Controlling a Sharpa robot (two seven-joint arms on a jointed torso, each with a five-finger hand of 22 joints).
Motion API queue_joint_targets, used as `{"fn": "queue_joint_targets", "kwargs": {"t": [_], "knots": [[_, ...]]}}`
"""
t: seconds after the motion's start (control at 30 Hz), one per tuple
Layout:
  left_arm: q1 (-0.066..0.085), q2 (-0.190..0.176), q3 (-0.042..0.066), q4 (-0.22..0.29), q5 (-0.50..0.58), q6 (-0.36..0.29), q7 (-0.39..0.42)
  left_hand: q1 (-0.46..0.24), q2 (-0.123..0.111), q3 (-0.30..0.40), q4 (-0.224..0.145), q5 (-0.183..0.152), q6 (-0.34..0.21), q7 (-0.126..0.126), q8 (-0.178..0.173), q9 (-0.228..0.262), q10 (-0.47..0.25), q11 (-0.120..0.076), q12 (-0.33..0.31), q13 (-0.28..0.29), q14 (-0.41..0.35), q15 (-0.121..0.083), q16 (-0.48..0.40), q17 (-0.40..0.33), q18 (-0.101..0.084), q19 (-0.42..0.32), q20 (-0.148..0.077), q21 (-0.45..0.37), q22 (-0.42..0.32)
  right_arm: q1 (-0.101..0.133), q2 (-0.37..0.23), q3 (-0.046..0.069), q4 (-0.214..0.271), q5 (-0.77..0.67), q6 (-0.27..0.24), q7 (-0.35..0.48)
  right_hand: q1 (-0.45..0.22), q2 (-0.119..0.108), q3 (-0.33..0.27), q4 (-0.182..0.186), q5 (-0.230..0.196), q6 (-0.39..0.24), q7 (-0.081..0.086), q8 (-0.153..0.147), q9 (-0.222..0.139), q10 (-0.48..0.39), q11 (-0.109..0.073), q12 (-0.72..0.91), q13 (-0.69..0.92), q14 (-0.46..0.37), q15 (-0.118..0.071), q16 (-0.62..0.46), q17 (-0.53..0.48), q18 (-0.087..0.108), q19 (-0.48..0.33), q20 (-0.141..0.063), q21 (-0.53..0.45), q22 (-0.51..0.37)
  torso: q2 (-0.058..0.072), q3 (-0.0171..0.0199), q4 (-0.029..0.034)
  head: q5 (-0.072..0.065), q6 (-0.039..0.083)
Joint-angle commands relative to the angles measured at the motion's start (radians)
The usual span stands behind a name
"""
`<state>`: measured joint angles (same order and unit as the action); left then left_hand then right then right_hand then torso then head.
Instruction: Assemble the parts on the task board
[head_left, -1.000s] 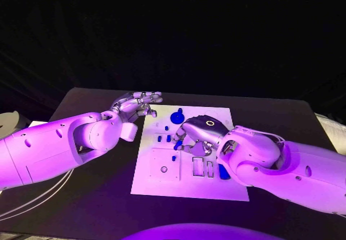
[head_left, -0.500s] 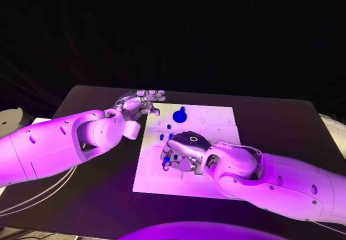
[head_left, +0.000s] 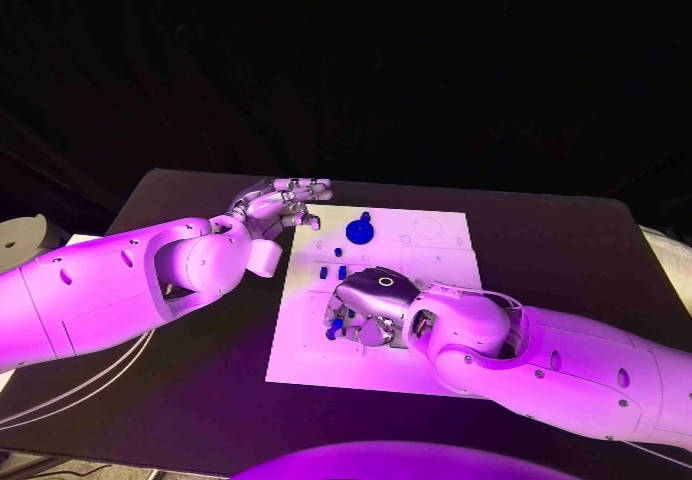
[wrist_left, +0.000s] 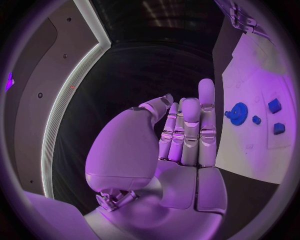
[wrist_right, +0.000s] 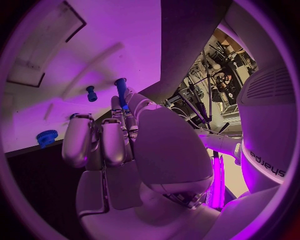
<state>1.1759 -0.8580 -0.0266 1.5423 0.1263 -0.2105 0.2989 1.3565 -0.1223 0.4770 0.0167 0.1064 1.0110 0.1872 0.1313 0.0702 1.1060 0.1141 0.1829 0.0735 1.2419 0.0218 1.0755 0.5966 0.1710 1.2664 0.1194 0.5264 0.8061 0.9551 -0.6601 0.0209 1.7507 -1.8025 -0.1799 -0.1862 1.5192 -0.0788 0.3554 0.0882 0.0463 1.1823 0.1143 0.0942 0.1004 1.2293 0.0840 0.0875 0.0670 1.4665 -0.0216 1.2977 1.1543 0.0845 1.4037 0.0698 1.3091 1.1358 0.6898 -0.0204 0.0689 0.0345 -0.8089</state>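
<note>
On task board (head_left: 433, 375) — right hand (head_left: 372, 305) pinching 1 blue peg (wrist_right: 120, 90); left hand (head_left: 274, 208) loose, empty.

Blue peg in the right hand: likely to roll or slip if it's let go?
The blue peg looks round and slim, so it would probably roll on the flat white board. The right hand pinches it only near its fingertips, so it may slip. It looks rigid and likely light.

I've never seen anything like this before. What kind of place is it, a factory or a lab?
Probably a robotics lab or demo stand rather than a factory. One robot works alone at a black table on a white task board with small practice pieces, such as a blue gear. Its right hand holds a blue peg.
</note>
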Motion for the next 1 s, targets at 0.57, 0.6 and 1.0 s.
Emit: {"fn": "queue_joint_targets", "kwargs": {"t": [0.57,0.6,1.0], "knots": [[0.0,0.001,0.001,0.002,0.001,0.019,0.004,-0.001,0.011,-0.006,-0.001,0.002,-0.009,0.001,0.003,-0.001,-0.005,-0.001,0.005,-0.001,-0.008,0.001,-0.005,-0.001,0.01,-0.007,-0.002,-0.003,-0.001,-0.001,0.026,-0.008,-0.012,-0.087,0.07,-0.054,-0.06,-0.027,0.02,-0.003,0.005,-0.07,0.021,-0.036,-0.013,-0.036,-0.007,-0.029,-0.007,0.036,0.015,-0.011,-0.026,0.005,-0.009,0.019,-0.015,-0.026,-0.001,-0.0014,0.001,-0.004,0.0],[0.0,0.001,0.001,0.002,0.001,0.019,0.004,-0.001,0.011,-0.006,-0.001,0.002,-0.009,0.001,0.003,-0.001,-0.005,-0.001,0.005,-0.001,-0.008,0.001,-0.005,-0.001,0.01,-0.007,-0.002,-0.003,-0.001,-0.001,0.028,-0.009,-0.014,-0.086,0.067,-0.053,-0.076,-0.041,0.013,0.003,0.004,-0.092,0.026,-0.036,-0.018,-0.067,0.001,-0.029,-0.008,0.034,0.021,-0.018,-0.036,0.007,-0.014,0.024,-0.024,-0.039,-0.001,-0.0014,0.001,-0.004,0.0],[0.0,0.001,0.001,0.003,0.001,0.019,0.003,-0.001,0.011,-0.006,-0.001,0.002,-0.009,0.001,0.003,-0.001,-0.005,-0.001,0.005,-0.001,-0.008,0.001,-0.005,-0.001,0.01,-0.007,-0.002,-0.003,-0.001,-0.001,0.031,-0.013,-0.018,-0.073,0.025,-0.044,-0.119,-0.071,-0.046,0.014,0.004,-0.188,0.037,-0.033,-0.034,-0.193,0.022,-0.022,-0.005,0.028,0.039,-0.033,-0.061,0.014,-0.027,0.047,-0.044,-0.067,-0.001,-0.0007,0.0,-0.005,0.001]]}}
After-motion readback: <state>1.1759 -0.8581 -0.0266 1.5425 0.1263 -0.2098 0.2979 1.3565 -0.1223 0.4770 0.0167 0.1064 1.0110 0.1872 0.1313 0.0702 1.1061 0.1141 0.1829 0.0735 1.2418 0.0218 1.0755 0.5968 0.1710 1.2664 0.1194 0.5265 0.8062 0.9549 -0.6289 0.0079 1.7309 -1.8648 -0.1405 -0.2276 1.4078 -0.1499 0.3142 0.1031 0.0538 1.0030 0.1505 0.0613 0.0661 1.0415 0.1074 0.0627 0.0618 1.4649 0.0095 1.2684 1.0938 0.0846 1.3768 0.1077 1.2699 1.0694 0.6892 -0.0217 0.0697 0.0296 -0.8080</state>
